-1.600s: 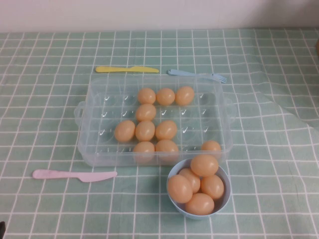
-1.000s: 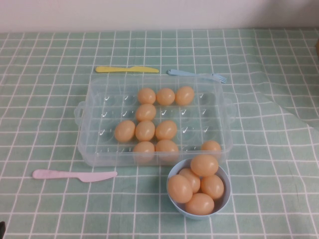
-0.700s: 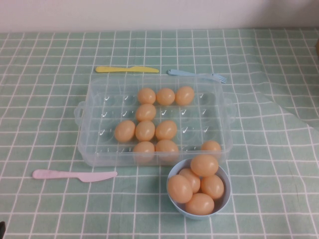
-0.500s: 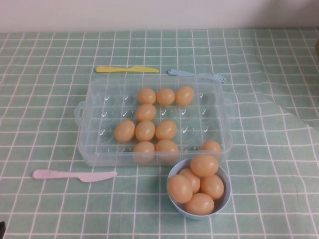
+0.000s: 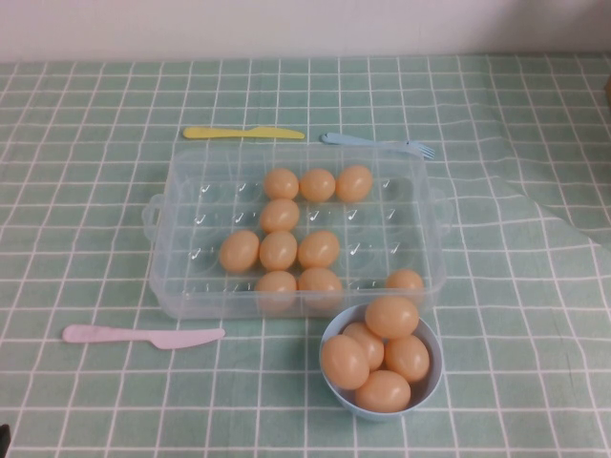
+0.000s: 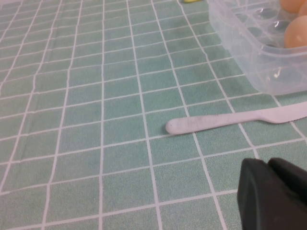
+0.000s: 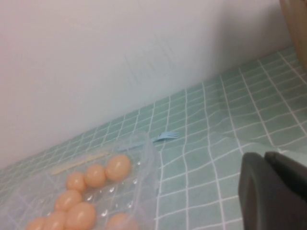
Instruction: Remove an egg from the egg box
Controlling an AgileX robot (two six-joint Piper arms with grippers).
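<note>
The clear egg box (image 5: 191,196) stands mid-table and holds several orange-tan eggs, such as one (image 5: 318,249) near its middle. Only my left gripper shows in the high view. My left gripper (image 6: 268,165) is shut and empty, low over the cloth near the box's left end (image 6: 249,52); an egg (image 6: 295,33) shows through the box wall. My right gripper (image 7: 266,158) is shut and empty, off the box's right end (image 7: 146,153), with several eggs (image 7: 117,166) in sight.
A light-blue bowl (image 5: 431,386) with several eggs sits against the box's near right side. A pink knife (image 5: 143,335) lies near left, also in the left wrist view (image 6: 230,120). A yellow knife (image 5: 243,134) and blue fork (image 5: 377,143) lie behind the box.
</note>
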